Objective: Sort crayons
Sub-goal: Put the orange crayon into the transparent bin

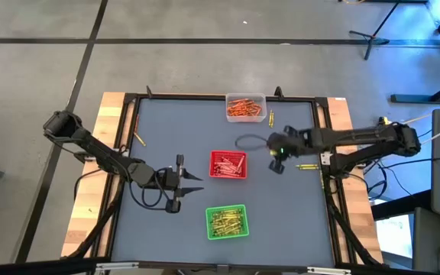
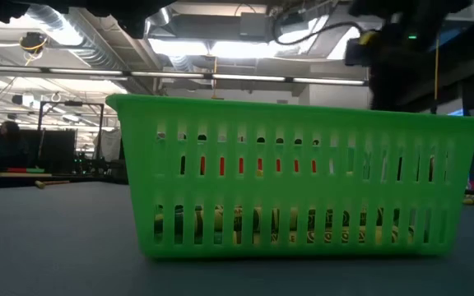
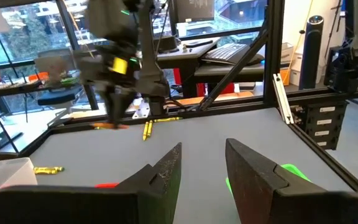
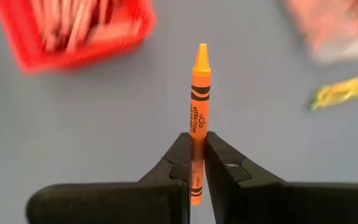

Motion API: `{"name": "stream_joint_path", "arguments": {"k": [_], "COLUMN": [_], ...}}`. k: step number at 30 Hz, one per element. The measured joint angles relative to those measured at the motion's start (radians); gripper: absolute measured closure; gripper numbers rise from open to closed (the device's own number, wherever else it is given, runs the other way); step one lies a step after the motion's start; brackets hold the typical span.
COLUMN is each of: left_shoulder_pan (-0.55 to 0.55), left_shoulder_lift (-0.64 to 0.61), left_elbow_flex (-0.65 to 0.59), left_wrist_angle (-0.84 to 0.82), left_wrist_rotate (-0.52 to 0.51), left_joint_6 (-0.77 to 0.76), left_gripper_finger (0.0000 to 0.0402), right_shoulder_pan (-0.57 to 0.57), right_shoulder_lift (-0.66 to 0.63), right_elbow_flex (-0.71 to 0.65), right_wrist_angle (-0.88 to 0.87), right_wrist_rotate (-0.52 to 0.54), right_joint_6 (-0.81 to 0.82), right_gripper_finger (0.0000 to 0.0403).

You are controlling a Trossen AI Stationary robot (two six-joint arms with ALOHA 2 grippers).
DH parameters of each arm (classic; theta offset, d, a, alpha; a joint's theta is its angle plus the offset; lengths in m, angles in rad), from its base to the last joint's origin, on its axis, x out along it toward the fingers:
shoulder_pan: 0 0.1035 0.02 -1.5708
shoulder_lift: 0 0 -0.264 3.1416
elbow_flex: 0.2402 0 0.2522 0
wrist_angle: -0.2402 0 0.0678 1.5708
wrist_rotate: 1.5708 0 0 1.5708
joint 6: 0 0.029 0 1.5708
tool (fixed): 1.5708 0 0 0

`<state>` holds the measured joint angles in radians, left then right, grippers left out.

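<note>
The grey bench (image 1: 166, 130) carries three trays: a clear tray (image 1: 246, 107) of orange crayons at its far edge, a red tray (image 1: 228, 165) of red crayons in the middle, and a green tray (image 1: 226, 221) of yellow-green crayons nearest. The left tool (image 1: 197, 183) hangs beside the red tray, its fingers (image 3: 166, 174) parted and holding nothing. The right tool (image 4: 197, 146), between the red and clear trays, is clamped on one orange crayon (image 4: 199, 93), tip pointing outward. Loose yellow crayons (image 1: 306, 166) lie near the bench's right edge.
</note>
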<state>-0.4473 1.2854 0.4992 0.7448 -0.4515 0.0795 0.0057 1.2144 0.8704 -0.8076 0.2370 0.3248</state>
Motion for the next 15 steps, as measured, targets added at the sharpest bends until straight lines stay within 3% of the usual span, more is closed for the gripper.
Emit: {"name": "stream_joint_path", "arguments": {"k": [6, 15], "left_shoulder_pan": [0.0, 0.067], "left_shoulder_lift": [0.0, 0.0], "left_elbow_flex": [0.0, 0.0], "left_wrist_angle": [0.006, 0.021], "left_wrist_rotate": [0.0, 0.0], "left_joint_6": [0.002, 0.035], "left_gripper_finger": [0.0292, 0.0292], "right_shoulder_pan": [-0.24, -0.569], "right_shoulder_lift": [0.002, 0.157], "right_elbow_flex": [0.025, 0.026], "right_wrist_angle": [0.196, 0.548], "right_wrist_rotate": [-0.008, -0.163], "right_joint_6": [-0.258, -0.543], "right_gripper_finger": [0.0376, 0.0375]}}
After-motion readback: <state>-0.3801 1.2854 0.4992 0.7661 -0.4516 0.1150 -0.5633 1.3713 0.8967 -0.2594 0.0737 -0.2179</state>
